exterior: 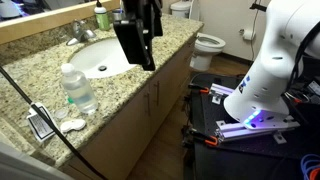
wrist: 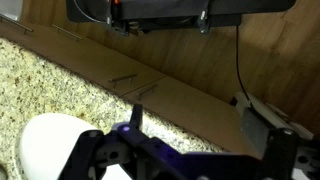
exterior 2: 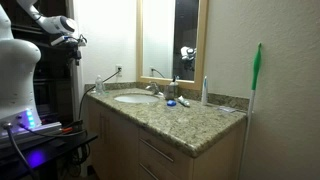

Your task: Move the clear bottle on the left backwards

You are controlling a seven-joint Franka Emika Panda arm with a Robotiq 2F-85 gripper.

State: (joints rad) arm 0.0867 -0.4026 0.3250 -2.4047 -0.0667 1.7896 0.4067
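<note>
Wrist view showed the pincer (wrist: pixel 180 152) spread and empty near the sink (wrist: pixel 45 145), presumably readied for the clear bottle (exterior: pixel 78 88) standing upright, well apart, on the tabletop (exterior: pixel 175 42).

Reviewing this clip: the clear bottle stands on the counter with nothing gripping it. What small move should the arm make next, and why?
Probably shift the end effector along the counter until it is above the clear bottle. It hangs open, high over the front of the sink, well apart from the upright bottle, which the wrist view does not show.
</note>
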